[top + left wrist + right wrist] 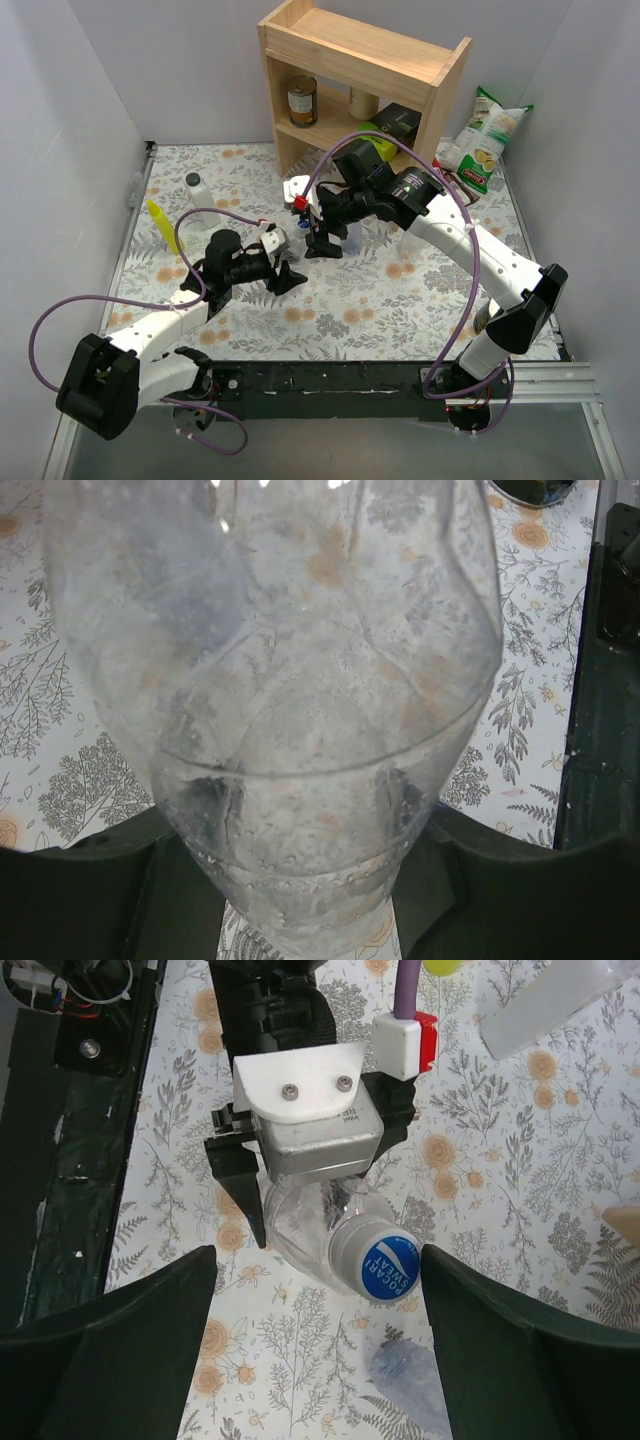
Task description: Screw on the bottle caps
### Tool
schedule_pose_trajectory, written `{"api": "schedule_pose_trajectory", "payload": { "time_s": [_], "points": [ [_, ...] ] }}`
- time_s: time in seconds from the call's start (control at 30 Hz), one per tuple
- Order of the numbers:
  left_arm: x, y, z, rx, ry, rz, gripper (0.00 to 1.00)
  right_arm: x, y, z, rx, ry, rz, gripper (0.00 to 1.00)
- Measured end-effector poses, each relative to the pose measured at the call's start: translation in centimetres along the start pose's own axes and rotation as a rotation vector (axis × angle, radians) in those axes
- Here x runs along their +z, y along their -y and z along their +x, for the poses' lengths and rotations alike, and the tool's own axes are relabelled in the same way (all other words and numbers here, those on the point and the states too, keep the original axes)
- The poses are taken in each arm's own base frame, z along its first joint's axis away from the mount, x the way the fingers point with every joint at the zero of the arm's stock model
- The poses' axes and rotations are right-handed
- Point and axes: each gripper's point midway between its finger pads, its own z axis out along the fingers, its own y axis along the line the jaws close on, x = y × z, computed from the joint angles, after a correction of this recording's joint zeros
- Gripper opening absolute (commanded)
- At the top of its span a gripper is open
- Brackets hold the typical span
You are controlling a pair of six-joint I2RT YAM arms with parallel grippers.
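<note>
My left gripper (300,880) is shut on a clear bottle (270,710) that fills the left wrist view. In the right wrist view the same bottle (305,1225) leans out from the left gripper (300,1210), and a blue cap (388,1268) sits on its neck. My right gripper (320,1290) is open, with a finger on each side of the cap and touching neither. A second, slightly bluish bottle (410,1380) lies on the table below it. In the top view both grippers meet mid-table, left (288,277) and right (323,245). Another cap shows on the white bottle at the left.
A wooden shelf (350,60) holding cans stands at the back. Snack bags (485,140) lie at the back right. A white bottle with a dark cap (200,197) and a yellow squeeze bottle (161,225) stand at the left. A clear bottle (357,237) stands behind my right gripper.
</note>
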Motion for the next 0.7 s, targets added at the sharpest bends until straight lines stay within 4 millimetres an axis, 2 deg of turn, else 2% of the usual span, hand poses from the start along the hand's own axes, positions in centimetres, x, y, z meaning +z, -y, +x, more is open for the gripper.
{"api": "schedule_pose_trajectory", "payload": {
  "time_s": [0.1,0.17,0.3,0.4,0.47,0.57,0.7],
  "points": [
    [-0.1,-0.6,0.0,-0.027,0.009,-0.021,0.0,-0.1,0.5,0.5,0.005,-0.022,0.026,0.87],
    [-0.4,-1.8,0.1,-0.065,0.015,-0.069,0.0,-0.3,0.4,1.0,0.031,-0.038,0.03,0.87],
    [-1.0,-4.1,-0.7,-0.069,0.053,-0.155,0.0,-0.2,-1.9,3.7,0.127,-0.124,-0.035,0.85],
    [-0.9,-3.5,-0.6,-0.031,0.042,-0.116,0.0,-0.9,-2.1,4.6,0.159,-0.161,-0.037,0.84],
    [-0.7,-2.7,0.1,0.008,0.007,-0.065,0.0,-1.8,-0.9,4.5,0.148,-0.152,-0.002,0.84],
    [-0.5,-1.4,1.2,0.072,-0.052,0.012,0.0,-3.0,0.9,3.6,0.073,-0.118,0.041,0.84],
    [-0.6,-0.5,2.1,0.132,-0.099,0.068,0.0,-3.2,0.6,1.8,-0.051,-0.065,0.006,0.8]
  ]
}}
